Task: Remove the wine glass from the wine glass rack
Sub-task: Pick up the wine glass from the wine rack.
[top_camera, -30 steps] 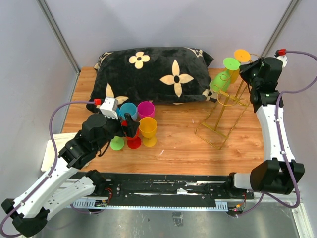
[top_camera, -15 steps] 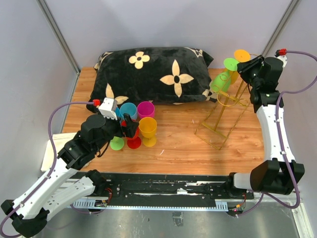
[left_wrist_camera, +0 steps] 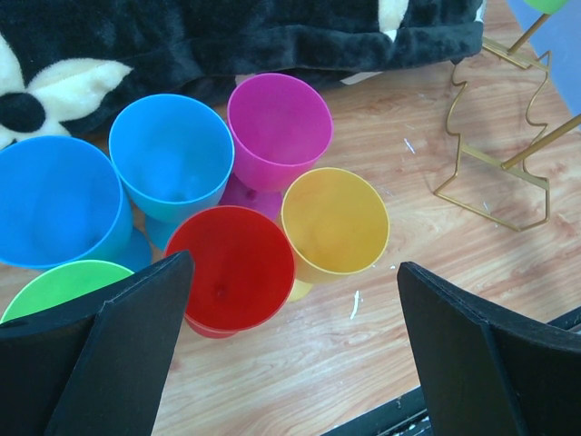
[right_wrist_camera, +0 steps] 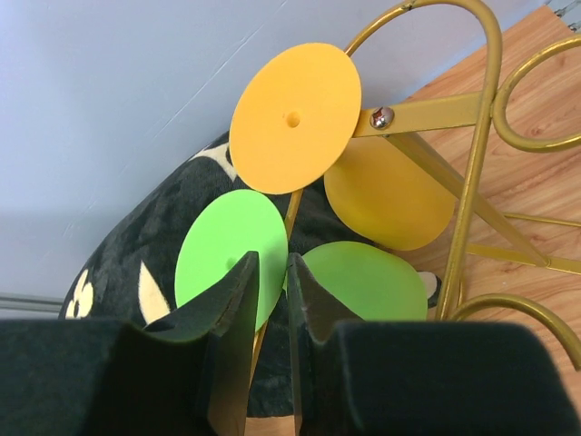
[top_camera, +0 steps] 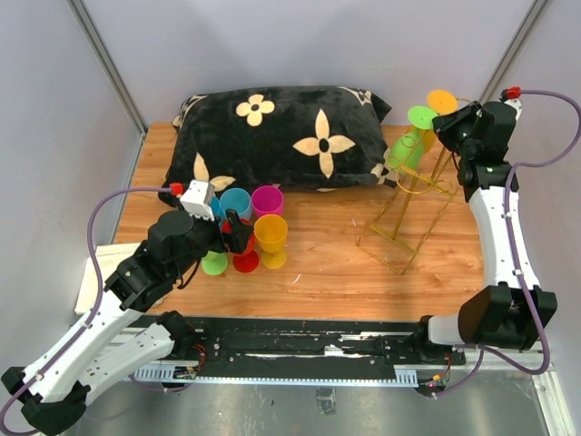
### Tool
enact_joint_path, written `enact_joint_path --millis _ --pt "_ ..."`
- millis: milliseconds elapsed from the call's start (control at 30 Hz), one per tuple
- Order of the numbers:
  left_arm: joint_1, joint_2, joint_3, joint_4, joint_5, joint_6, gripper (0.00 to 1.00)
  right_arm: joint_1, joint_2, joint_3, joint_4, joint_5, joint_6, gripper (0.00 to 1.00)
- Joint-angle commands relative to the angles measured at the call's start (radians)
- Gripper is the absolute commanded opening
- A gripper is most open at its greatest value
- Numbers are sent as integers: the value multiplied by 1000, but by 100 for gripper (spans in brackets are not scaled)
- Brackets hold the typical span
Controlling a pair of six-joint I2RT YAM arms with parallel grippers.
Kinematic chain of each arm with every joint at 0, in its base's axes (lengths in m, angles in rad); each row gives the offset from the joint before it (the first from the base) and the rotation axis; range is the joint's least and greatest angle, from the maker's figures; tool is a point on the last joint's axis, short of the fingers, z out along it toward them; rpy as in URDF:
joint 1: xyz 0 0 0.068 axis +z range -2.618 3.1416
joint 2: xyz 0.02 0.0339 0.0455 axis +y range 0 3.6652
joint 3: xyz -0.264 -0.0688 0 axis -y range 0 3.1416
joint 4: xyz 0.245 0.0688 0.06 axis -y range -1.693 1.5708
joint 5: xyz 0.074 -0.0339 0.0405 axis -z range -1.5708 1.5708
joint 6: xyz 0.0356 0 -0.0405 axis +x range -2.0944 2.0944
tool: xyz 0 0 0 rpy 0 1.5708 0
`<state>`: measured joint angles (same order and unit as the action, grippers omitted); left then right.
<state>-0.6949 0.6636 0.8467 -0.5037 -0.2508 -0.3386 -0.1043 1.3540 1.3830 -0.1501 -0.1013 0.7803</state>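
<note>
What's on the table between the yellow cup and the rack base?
Only bare wood table with a few small white flecks lies between the yellow cup and the rack; the left wrist view shows it.

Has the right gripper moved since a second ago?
Yes, slightly: the right gripper has edged left, toward the orange glass foot atop the wine glass rack.

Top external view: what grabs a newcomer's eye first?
At the right rear, a gold wine glass rack carries a green glass and an orange glass upside down, the right hand beside them. Bright glasses cluster upright by the left hand, before a black flowered pillow.
</note>
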Motion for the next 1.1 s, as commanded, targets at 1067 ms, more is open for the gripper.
enact_joint_path --millis 1067 --pt "6 -17 20 11 -16 1 100 -35 -62 -95 198 -91 294 1"
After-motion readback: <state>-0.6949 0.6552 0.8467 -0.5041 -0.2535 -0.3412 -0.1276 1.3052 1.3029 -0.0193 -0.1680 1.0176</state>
